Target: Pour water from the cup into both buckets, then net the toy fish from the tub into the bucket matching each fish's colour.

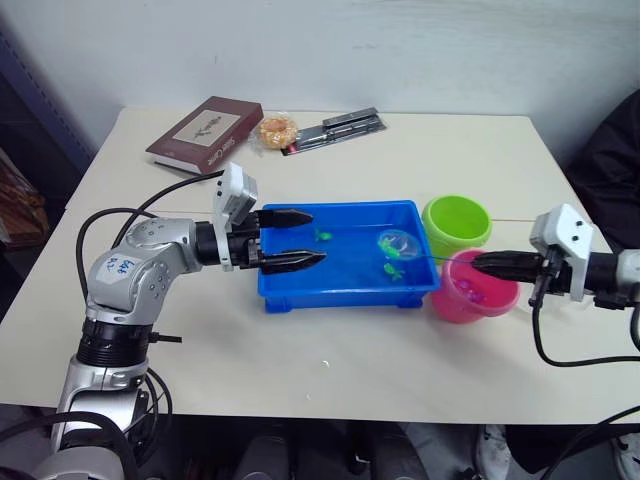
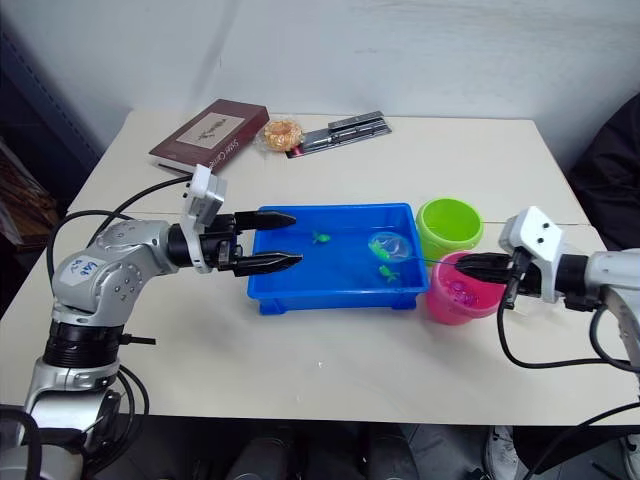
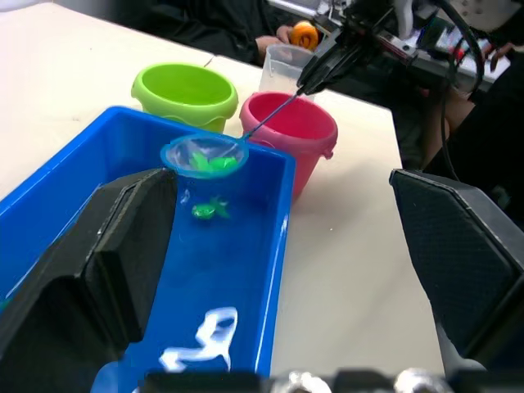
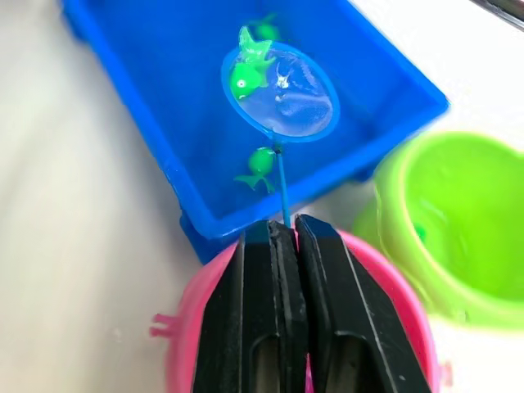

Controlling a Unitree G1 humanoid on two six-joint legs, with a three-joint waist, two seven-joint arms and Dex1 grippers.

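Currently I am pinching the thin handle of a small blue round net [image 4: 280,88] in my right gripper [image 4: 286,233], a green toy fish [image 4: 244,75] lying in it over the shallow blue plastic tub [image 1: 345,290]. Two green fish [image 1: 391,269] are floating there. My left gripper [image 1: 298,238] is gaping wide, empty, at the tub's end. The lime green bucket [image 1: 456,222] and bright pink bucket [image 1: 470,296], holding pink fish [image 2: 457,290], are standing beside the tub.

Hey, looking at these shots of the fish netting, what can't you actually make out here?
- Pink bucket contents: in the head views the right gripper and rim cover much of the inside; a fish count is impossible.
- Clear cup: in the left wrist view the pink bucket hides its lower part, so its water level is unknown.
- Net: whether the green fish lies inside it or under it is unclear.
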